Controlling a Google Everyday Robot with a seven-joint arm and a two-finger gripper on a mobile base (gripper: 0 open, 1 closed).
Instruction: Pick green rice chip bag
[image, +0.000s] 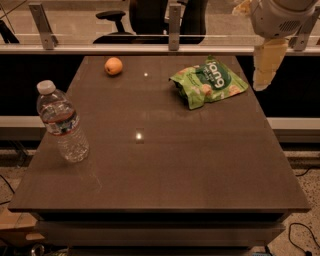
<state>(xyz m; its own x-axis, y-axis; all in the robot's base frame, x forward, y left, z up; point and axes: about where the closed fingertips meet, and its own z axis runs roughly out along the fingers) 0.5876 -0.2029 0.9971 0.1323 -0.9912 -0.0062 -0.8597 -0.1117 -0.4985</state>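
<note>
The green rice chip bag (210, 82) lies flat on the far right part of the brown table (160, 165), crinkled, light green with a dark green round logo and white lettering. My gripper (265, 75) hangs from the arm at the top right of the camera view. It is past the table's right edge, just to the right of the bag and above it, and it holds nothing that I can see.
A clear water bottle (62, 122) stands near the table's left edge. An orange (113, 65) sits at the far left. A rail with metal posts (174, 20) and an office chair (145, 17) stand behind the table.
</note>
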